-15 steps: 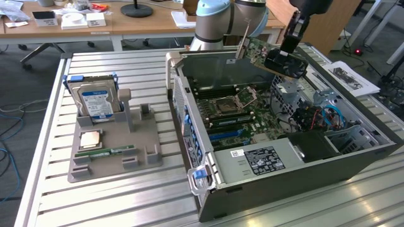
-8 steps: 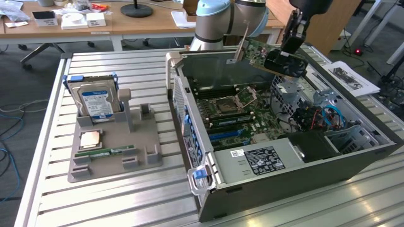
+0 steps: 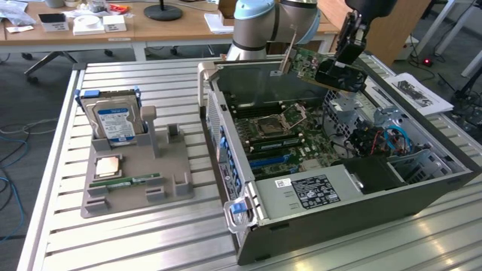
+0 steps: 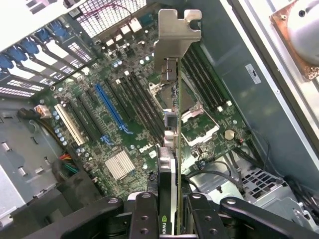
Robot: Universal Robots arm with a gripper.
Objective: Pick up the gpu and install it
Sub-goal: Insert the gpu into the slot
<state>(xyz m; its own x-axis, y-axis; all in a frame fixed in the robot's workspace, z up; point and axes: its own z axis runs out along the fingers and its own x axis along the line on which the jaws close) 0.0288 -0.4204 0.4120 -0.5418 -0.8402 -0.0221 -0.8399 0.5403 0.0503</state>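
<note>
The gpu (image 3: 316, 63), a green circuit card with a black cooler and a silver end bracket, hangs tilted above the far side of the open computer case (image 3: 339, 195). My gripper (image 3: 349, 52) is shut on its end by the cooler. In the wrist view the gpu (image 4: 173, 144) is edge-on, its silver bracket (image 4: 175, 35) pointing away from me, and my gripper (image 4: 172, 221) clamps it from both sides. Below it lies the green motherboard (image 4: 129, 94) with a blue slot (image 4: 110, 107). The card touches no slot.
On the exterior view's left, a grey holder (image 3: 169, 189) carries a silver hard drive (image 3: 114, 121), a processor chip (image 3: 107, 165) and a green memory stick (image 3: 124, 182). Cables and a drive cage (image 3: 376, 135) crowd the case's right side. Papers (image 3: 418, 93) lie beyond the case.
</note>
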